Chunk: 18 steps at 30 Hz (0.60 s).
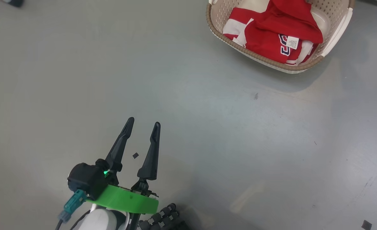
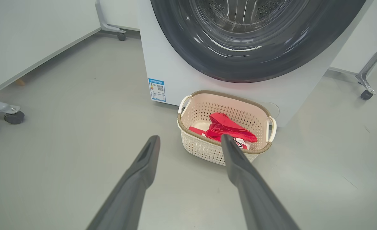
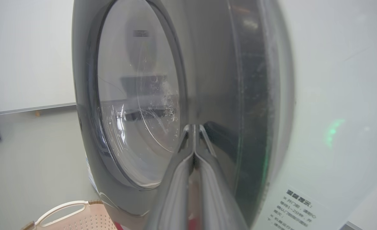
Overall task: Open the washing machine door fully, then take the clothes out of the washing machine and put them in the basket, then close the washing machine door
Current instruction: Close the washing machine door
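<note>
The cream basket point(image 1: 258, 57) holds the red and white clothes point(image 1: 271, 32), one showing a white tag. My left gripper point(image 1: 143, 122) hangs open and empty over bare floor, well short of the basket. In the left wrist view the basket point(image 2: 207, 150) with the clothes point(image 2: 230, 127) stands right before the white washing machine point(image 2: 175, 73), whose door point(image 2: 255, 64) lies flat against the front. My right gripper point(image 3: 193, 126) is shut, holding nothing, its tips at the glossy black rim of the door point(image 3: 214, 80), beside the white front of the washing machine point(image 3: 335, 95).
Wheeled frame legs with casters stand left point(image 2: 14, 116) and right point(image 2: 365, 94) of the machine. A blue label point(image 2: 157, 90) marks its lower corner. A small dark scrap point(image 1: 135, 155) lies on the grey floor between my left fingers.
</note>
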Available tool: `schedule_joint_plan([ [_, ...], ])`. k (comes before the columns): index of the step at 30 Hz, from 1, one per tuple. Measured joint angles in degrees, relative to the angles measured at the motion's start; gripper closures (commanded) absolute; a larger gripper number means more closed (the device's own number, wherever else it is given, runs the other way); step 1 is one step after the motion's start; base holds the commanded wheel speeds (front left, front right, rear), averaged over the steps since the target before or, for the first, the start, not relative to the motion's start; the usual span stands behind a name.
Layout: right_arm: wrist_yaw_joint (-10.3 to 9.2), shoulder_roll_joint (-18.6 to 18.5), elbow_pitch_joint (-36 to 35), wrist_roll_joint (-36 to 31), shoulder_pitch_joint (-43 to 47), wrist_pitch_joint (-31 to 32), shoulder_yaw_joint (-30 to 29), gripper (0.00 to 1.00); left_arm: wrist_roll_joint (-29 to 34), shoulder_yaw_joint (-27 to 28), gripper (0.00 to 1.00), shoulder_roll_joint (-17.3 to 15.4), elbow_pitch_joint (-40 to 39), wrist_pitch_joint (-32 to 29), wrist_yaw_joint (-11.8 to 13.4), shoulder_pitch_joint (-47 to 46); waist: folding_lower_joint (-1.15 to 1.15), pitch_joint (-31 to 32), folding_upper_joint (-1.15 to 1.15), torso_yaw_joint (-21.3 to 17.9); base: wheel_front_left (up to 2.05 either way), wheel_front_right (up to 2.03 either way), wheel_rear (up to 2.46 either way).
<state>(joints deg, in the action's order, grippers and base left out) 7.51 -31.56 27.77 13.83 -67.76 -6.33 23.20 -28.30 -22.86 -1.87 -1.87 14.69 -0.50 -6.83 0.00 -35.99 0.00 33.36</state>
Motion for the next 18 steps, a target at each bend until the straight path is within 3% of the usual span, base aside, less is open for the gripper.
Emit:
schedule_joint_plan([
  [18, -1.20, 0.5, 8.6, -2.9, -7.3, 0.5, -0.8, 1.00, -1.0, -2.0, 0.00, 0.1, -0.2, 0.0, 0.8, -0.6, 0.00, -1.4, 0.00, 0.5, 0.00, 0.00, 0.00],
])
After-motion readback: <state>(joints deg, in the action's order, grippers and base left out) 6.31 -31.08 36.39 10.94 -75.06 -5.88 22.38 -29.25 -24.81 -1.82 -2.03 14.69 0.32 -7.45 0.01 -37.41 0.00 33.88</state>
